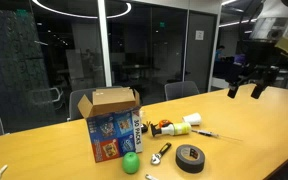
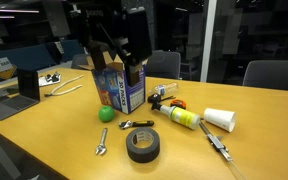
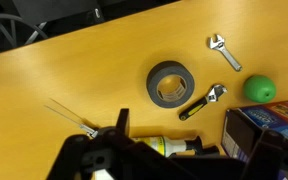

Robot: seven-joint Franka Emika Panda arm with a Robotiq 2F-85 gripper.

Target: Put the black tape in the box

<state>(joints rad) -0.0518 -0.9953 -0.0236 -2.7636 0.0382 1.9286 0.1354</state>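
The black tape [image 1: 190, 157] lies flat on the wooden table, a thick ring with a greyish hollow centre; it also shows in an exterior view [image 2: 142, 145] and in the wrist view [image 3: 171, 83]. The box [image 1: 109, 125], brown with raised flaps and blue printed sides, stands to one side of the tape, with a green ball and wrenches between them. It also shows in an exterior view [image 2: 124, 90] and at the wrist view's edge [image 3: 274, 125]. My gripper [image 1: 246, 88] hangs high above the table, open and empty, well clear of the tape. It also shows in an exterior view [image 2: 117, 62] and the wrist view [image 3: 184, 140].
A green ball [image 1: 131, 161] lies beside the box. A silver wrench [image 3: 224, 53] and a black-and-yellow wrench [image 3: 204, 101] lie near the tape. A bottle [image 2: 179, 115], a white cup [image 2: 219, 120] and a caliper [image 2: 216, 145] lie beyond. Chairs line the table's far edge.
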